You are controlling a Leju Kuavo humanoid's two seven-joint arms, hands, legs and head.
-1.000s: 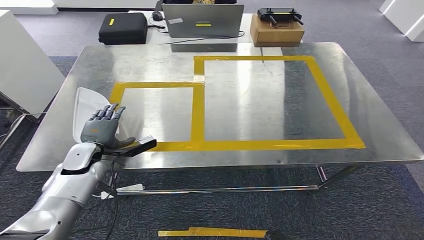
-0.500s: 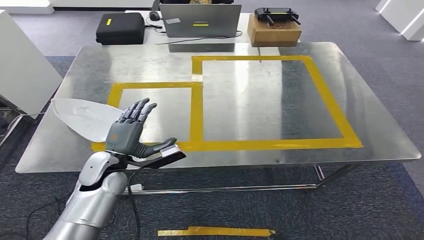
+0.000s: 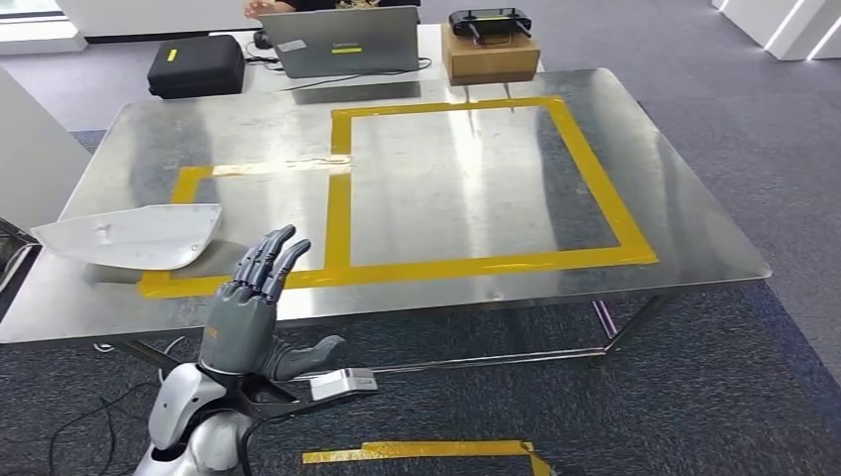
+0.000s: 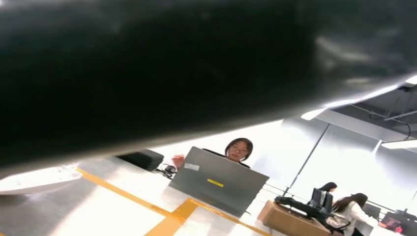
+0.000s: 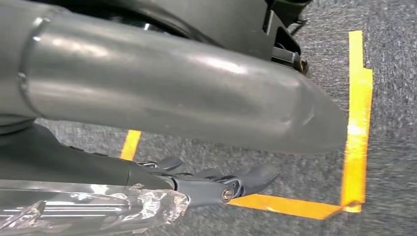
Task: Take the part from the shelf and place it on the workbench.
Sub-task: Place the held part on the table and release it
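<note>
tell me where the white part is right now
In the head view the white part lies on the metal workbench near its left edge, beside the yellow tape.

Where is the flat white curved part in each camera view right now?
Head view: the flat white curved part lies at the near left of the metal workbench, overlapping the yellow tape outline, beyond the open left hand.
Left wrist view: it sits at the picture's left edge on the bench.
Right wrist view: not in it.
Shared landmark: the grey laptop at the far edge.
</note>
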